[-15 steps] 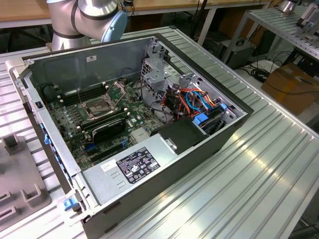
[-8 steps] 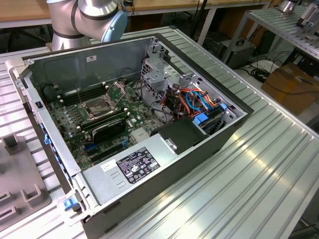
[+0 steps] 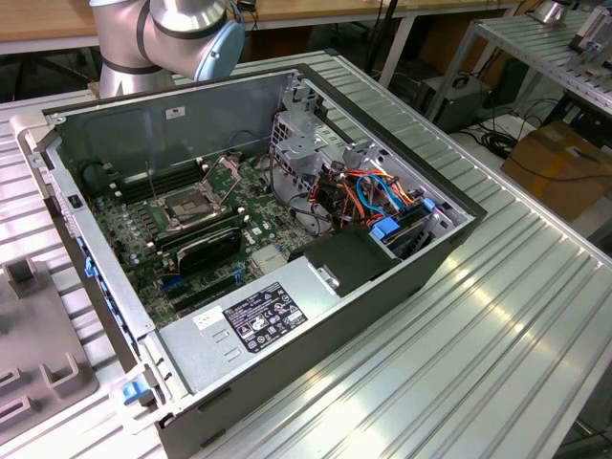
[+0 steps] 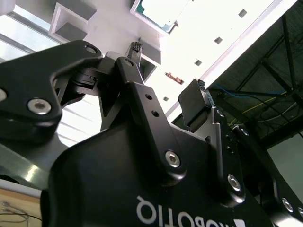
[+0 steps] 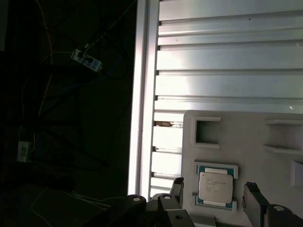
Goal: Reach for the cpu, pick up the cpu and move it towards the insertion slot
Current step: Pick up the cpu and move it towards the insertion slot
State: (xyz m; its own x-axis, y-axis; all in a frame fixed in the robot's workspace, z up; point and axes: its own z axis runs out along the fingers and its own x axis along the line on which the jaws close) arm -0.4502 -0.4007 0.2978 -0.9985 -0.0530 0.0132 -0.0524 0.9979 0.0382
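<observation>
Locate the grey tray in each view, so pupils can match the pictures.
Exterior view: grey tray low on the exterior view's left, beside the computer case.
First wrist view: tray on the ribbed table, cpu in a pocket.
Second wrist view: tray beyond the open gripper, cpu aboard.
Shared landmark: its raised pocket walls.

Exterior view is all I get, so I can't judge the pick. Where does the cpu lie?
Observer: In the first wrist view the cpu lies flat in a holder on a grey plate on the ribbed table.
Operator: Is the gripper on it?
Observer: No. The gripper is open and straddles the cpu, with a gap on each side.
Operator: Anything else on that plate?
Observer: A square pocket beside the holder, with nothing in it.
</observation>
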